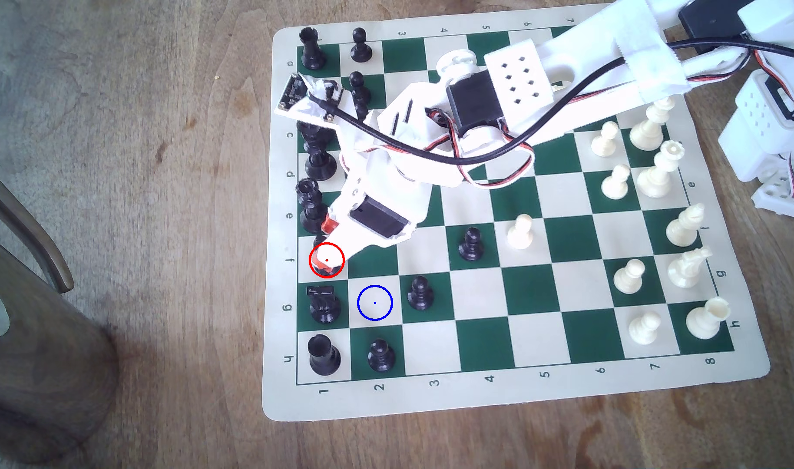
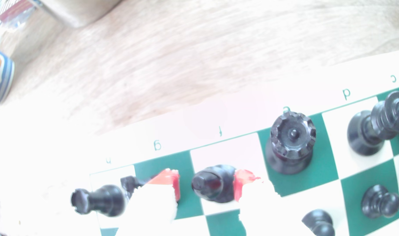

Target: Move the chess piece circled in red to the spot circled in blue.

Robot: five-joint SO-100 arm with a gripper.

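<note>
The black bishop (image 2: 213,183) stands upright on the cream square marked f, seen from above in the wrist view. My gripper (image 2: 207,185) is open and straddles it. One red-padded finger (image 2: 240,181) touches the bishop's side. The other finger (image 2: 172,182) stands a small gap away. In the exterior view my gripper (image 1: 326,247) covers the red ring (image 1: 326,260) and hides most of the bishop. The blue ring with its centre dot (image 1: 375,302) lies on a bare cream square, one square diagonally from the red ring, toward the exterior view's lower right.
A black knight (image 1: 324,306) stands just to the exterior view's left of the blue ring, with a black pawn (image 1: 420,293) to its right and another pawn (image 1: 380,356) below. The black queen (image 2: 291,138) is beside the bishop. A dark metal object (image 1: 25,315) stands off the board.
</note>
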